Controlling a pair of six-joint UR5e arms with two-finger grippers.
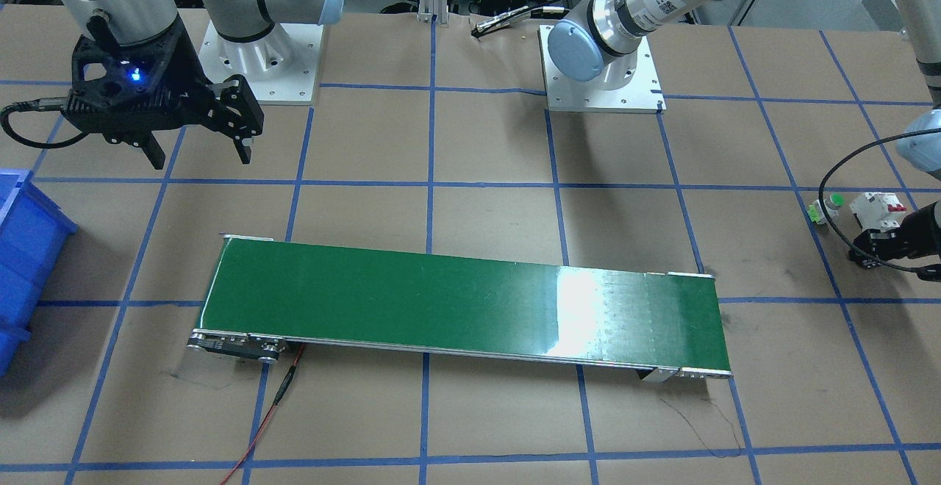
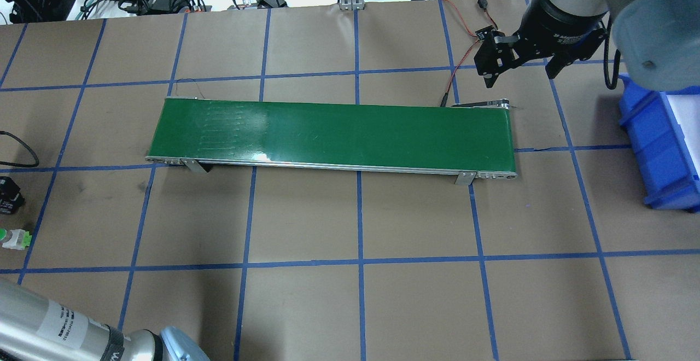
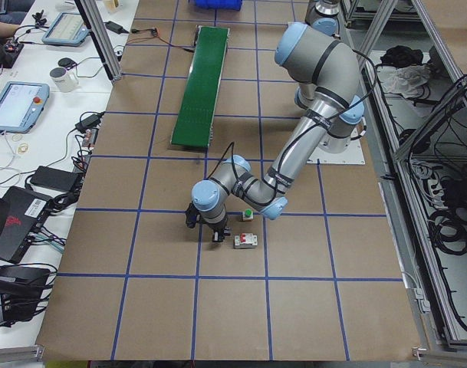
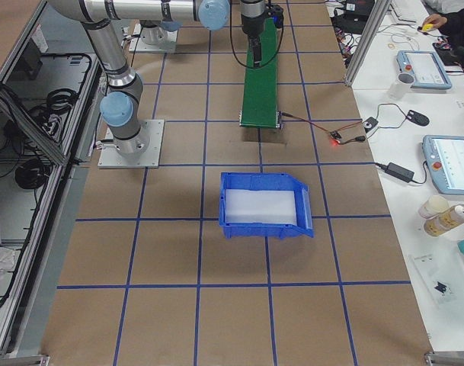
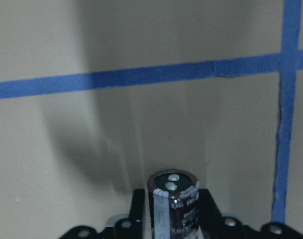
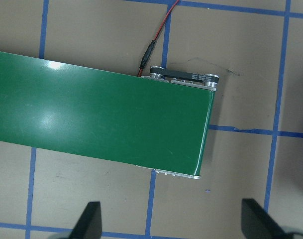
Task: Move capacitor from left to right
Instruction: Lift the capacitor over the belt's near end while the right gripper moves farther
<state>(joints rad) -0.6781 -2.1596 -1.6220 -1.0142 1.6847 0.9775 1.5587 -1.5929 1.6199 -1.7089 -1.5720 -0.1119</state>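
The capacitor [image 5: 173, 206], a dark brown-black cylinder with pale print and two metal terminals on its end, sits between the black fingers [image 5: 136, 201] of my left gripper in the left wrist view. The jaws are closing on its sides, above brown paper and blue tape lines. My left gripper [image 1: 864, 248] is low over the table at the left end, beside the white breaker [image 1: 876, 209] and the green-capped push button [image 1: 829, 206]. My right gripper [image 1: 198, 153] is open and empty, hovering behind the right end of the green conveyor belt [image 1: 456, 301].
A blue bin [image 2: 664, 147] stands on the robot's right beyond the belt's end. A red wire [image 2: 456, 71] runs to the belt's right end. The breaker [image 3: 245, 241] and the push button [image 3: 248, 214] lie close to the left arm's wrist.
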